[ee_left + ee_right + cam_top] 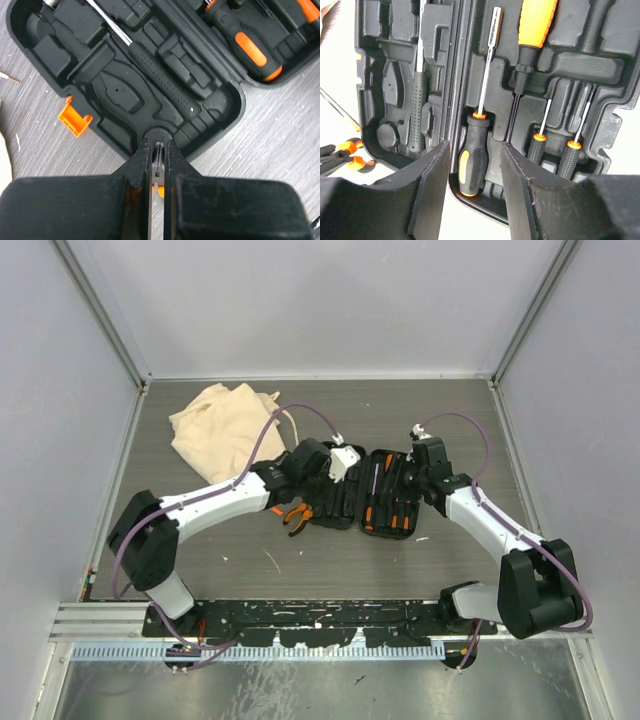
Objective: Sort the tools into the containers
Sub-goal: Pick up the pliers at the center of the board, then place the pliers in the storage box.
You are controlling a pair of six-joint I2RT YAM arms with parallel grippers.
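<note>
Tool case [355, 502] on grey wood-grain table [330, 560]

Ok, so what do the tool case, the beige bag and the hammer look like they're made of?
Tool case: hard black plastic, matte, judging by its crisp moulded recesses. Bag: soft beige cloth, since it slumps in loose folds. Hammer: bright, probably steel shaft, with a black dimpled grip that looks rubbery, though it could be textured plastic.

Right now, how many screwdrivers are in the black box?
4 showing, all in the case half opposite the hammer: a long shiny one by the hinge, a fat orange one, two little ones. More may be hidden.
</note>
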